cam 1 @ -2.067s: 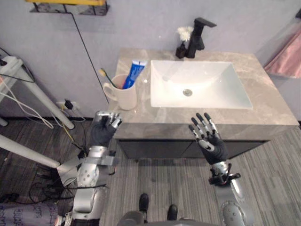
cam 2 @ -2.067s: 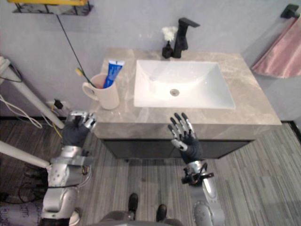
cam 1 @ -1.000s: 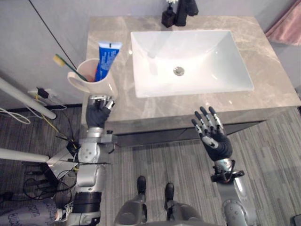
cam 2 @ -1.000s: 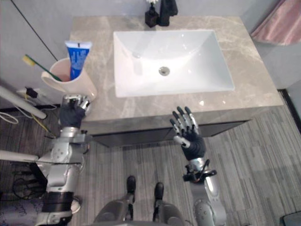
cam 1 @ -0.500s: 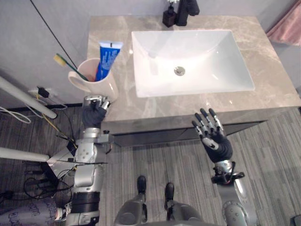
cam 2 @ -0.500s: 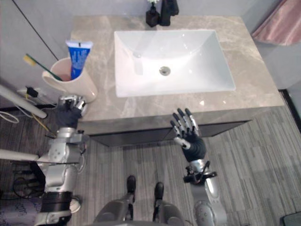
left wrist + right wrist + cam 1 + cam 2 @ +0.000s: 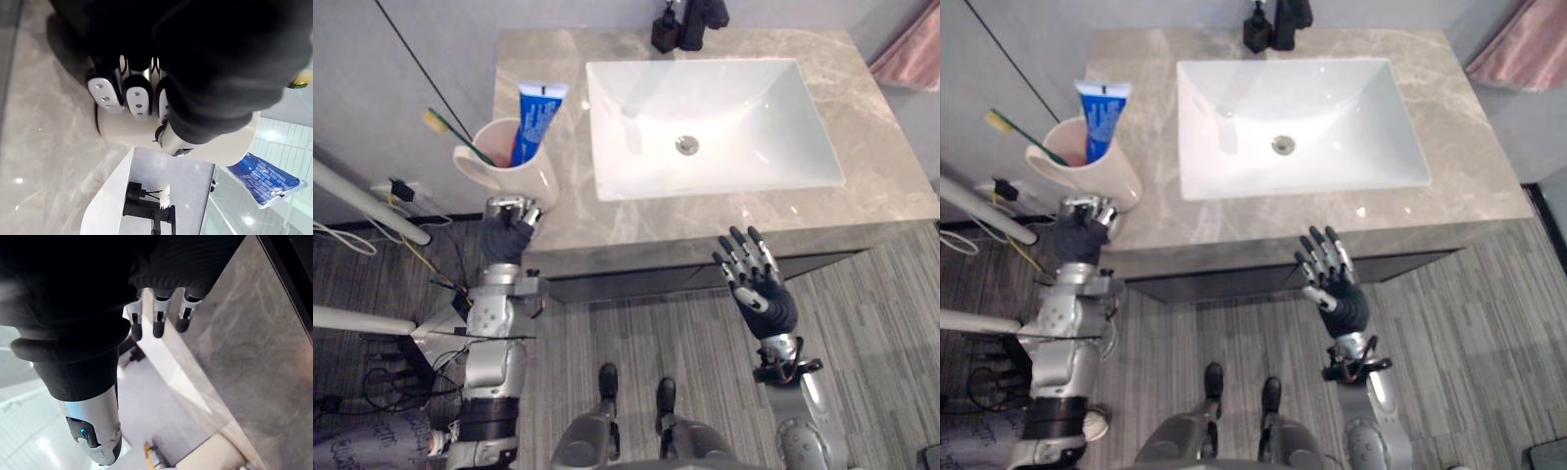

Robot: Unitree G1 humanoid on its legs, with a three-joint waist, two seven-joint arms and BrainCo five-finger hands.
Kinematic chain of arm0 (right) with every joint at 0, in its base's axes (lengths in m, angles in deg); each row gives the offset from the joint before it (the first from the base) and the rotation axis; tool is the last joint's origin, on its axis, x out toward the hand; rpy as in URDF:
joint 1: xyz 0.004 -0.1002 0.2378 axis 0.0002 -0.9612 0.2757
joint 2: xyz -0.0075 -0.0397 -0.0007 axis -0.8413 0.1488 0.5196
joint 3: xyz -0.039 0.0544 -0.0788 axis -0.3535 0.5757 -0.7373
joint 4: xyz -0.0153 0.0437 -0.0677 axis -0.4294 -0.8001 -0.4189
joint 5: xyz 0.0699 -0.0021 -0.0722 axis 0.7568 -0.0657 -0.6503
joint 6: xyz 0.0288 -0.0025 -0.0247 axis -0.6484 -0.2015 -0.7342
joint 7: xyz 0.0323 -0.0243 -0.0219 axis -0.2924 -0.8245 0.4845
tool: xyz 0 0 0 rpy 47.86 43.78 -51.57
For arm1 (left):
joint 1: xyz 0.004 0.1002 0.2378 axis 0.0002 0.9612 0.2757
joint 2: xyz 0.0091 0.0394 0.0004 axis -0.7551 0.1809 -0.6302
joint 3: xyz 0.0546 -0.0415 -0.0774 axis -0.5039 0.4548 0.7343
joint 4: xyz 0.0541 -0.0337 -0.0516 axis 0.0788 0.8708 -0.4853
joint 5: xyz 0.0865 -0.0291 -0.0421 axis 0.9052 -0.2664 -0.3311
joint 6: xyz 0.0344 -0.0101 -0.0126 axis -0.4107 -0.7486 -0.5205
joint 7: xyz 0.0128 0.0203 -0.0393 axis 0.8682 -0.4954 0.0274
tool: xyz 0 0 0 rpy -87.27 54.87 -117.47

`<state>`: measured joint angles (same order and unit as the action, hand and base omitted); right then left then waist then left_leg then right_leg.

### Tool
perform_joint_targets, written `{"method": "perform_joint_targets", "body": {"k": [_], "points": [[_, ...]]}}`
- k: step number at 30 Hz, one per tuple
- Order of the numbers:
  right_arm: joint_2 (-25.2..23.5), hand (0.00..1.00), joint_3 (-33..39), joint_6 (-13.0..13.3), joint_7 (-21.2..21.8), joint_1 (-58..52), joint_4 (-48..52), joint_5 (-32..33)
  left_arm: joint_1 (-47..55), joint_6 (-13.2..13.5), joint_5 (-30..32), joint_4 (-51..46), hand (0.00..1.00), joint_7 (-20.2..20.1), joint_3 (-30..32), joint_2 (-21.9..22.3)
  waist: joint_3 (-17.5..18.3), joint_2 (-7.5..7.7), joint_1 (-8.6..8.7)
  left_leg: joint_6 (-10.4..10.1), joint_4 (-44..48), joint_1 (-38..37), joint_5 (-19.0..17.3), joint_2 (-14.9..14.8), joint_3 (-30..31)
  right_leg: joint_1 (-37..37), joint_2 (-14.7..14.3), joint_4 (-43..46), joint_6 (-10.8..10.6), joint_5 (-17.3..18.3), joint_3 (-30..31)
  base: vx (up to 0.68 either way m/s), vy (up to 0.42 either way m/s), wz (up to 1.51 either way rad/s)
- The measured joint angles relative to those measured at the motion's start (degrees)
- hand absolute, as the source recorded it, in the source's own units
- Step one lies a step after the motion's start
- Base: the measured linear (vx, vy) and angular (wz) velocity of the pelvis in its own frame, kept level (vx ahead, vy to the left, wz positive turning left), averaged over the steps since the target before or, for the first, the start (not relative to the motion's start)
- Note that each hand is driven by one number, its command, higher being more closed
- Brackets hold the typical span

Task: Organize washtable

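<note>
A cream mug [image 7: 514, 176] stands at the front left corner of the grey marble countertop [image 7: 876, 162]. A blue toothpaste tube [image 7: 533, 117] and a green toothbrush [image 7: 458, 140] stick up out of it. My left hand [image 7: 507, 227] hovers just in front of the mug at the counter's edge, fingers curled and holding nothing; the left wrist view shows those fingers [image 7: 134, 95] with the mug [image 7: 222, 147] close beyond them. My right hand [image 7: 759, 286] is raised in front of the counter's front edge, fingers straight and spread, empty.
A white rectangular sink [image 7: 764, 147] fills the middle of the counter. A black faucet [image 7: 702, 12] and a small black bottle with a white flower [image 7: 664, 35] stand behind it. A pink towel [image 7: 909, 61] hangs at the right. White rods [image 7: 362, 201] slant at the left.
The camera has tilted down and closer to the counter since the earliest frames. My left hand has drifted slightly left, staying curled by the mug. The right hand has barely moved.
</note>
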<state>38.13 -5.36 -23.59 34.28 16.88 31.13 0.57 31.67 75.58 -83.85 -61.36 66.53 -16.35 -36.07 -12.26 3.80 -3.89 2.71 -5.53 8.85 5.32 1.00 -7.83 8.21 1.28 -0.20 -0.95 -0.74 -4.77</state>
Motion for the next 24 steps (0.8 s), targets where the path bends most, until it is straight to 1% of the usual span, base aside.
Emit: {"method": "perform_joint_targets", "body": {"k": [7, 13, 21, 24], "points": [[0.04, 0.00, 0.02, -0.09, 0.03, -0.71, 0.00, -0.01, -4.36, -0.06, 0.36, 0.01, 1.00, 0.05, 0.01, -3.93, 0.00, 0.00, 0.01, 0.00, 0.03, -0.06, 0.00, 0.01, -0.12, 0.01, 0.00, -0.01, 0.11, -0.08, 0.12, 0.00, 0.000, 0.00], [0.27, 0.00, 0.09, -0.14, 0.03, -1.53, 0.00, -0.01, -6.45, -0.43, 0.22, 0.44, 1.00, 0.01, 0.07, -6.43, -0.01, 0.00, 0.00, 0.00, 0.03, -0.06, 0.00, -0.01, -0.25, 0.08, -0.04, -0.02, 0.15, -0.11, 0.27, 0.00, 0.000, 0.00], [1.17, 0.00, 0.11, -0.20, 0.04, -1.50, 0.00, 0.00, -8.63, -0.55, -0.29, 3.37, 1.00, -0.02, 0.36, -8.47, -0.01, 0.00, -0.01, 0.01, 0.03, -0.05, -0.01, -0.02, -0.34, 0.14, -0.07, -0.04, 0.16, -0.12, 0.37, 0.00, 0.000, 0.00], [1.18, 0.00, 0.11, -0.24, 0.04, -1.49, 0.00, 0.00, -9.55, -0.91, -0.30, 4.67, 1.00, 0.01, 0.40, -8.52, -0.09, 0.04, -0.01, 0.01, 0.04, -0.05, -0.01, -0.04, -0.40, 0.16, -0.10, -0.04, 0.19, -0.14, 0.42, 0.00, 0.000, 0.00]]}}
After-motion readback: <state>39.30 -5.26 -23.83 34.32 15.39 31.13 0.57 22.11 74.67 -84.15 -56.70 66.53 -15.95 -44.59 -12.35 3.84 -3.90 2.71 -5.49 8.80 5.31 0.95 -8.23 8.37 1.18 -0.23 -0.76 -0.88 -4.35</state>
